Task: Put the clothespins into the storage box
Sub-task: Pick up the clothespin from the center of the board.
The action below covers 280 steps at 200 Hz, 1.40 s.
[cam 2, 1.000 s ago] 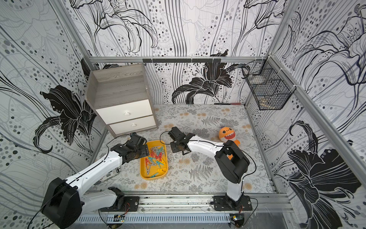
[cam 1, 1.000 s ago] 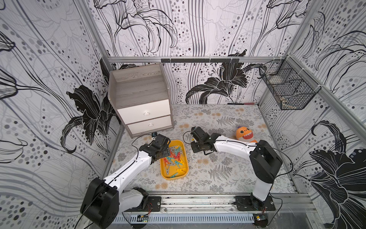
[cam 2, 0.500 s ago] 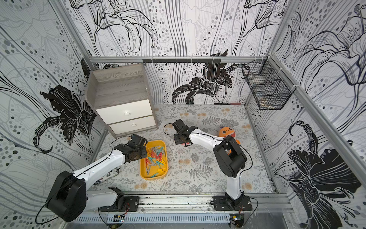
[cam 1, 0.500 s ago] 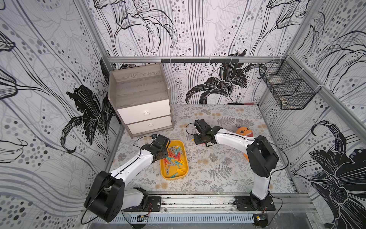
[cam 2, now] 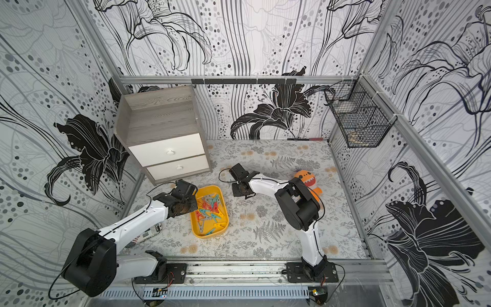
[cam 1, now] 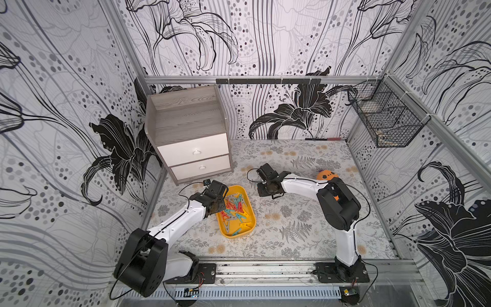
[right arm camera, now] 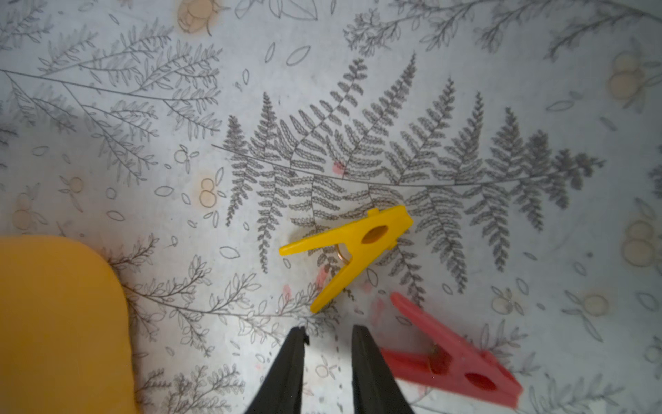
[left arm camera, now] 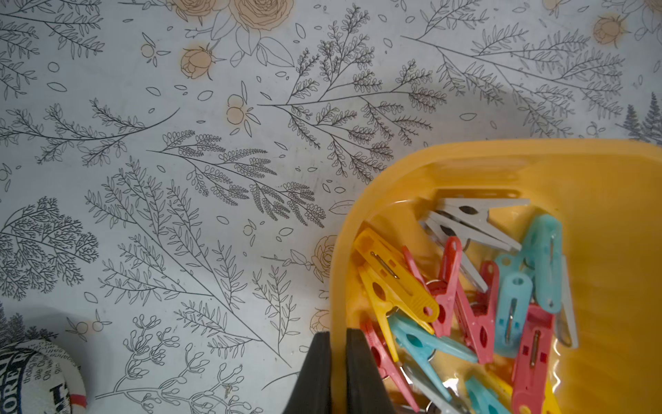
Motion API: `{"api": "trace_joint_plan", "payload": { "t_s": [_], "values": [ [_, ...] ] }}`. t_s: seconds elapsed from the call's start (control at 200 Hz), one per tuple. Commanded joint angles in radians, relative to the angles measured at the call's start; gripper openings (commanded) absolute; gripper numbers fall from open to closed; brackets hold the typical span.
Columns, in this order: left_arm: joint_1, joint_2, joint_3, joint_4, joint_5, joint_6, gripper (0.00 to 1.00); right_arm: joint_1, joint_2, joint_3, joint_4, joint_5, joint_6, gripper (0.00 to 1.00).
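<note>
Top views show many clothespins (cam 1: 235, 210) already in the storage box (cam 1: 233, 237), with our right gripper (cam 1: 265, 191) at two o'clock of it. Left wrist: our left gripper (left arm camera: 336, 337) is clamped on the box rim. Right wrist: our jaws stand apart and empty, so a yellow clothespin (right arm camera: 354, 247) and a red clothespin (right arm camera: 451, 358) on the table remain to load

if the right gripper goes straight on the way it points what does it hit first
Probably the yellow clothespin, whose near leg tip lies just ahead of the open right gripper; the red clothespin sits off to the side. Height is unclear.
</note>
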Motion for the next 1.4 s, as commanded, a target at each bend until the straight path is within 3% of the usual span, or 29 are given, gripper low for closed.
{"api": "trace_joint_plan", "payload": {
  "t_s": [0.0, 0.335, 0.846, 1.132, 1.397],
  "values": [
    [0.005, -0.009, -0.010, 0.031, 0.006, -0.009, 0.10, -0.002, 0.027, 0.020, 0.021, 0.005, 0.043, 0.29],
    [0.005, -0.010, -0.013, 0.039, 0.012, -0.013, 0.08, -0.004, 0.041, 0.024, 0.037, 0.036, 0.091, 0.36],
    [0.003, -0.021, -0.020, 0.046, 0.032, -0.022, 0.12, -0.019, 0.062, 0.027, 0.014, 0.097, 0.099, 0.15],
    [0.004, -0.024, -0.003, 0.031, 0.029, -0.010, 0.23, -0.008, -0.004, 0.035, 0.010, 0.090, 0.011, 0.06],
    [0.023, -0.055, 0.024, 0.002, 0.012, -0.001, 0.50, 0.121, -0.137, 0.063, -0.028, 0.034, -0.095, 0.06]
  ]
}}
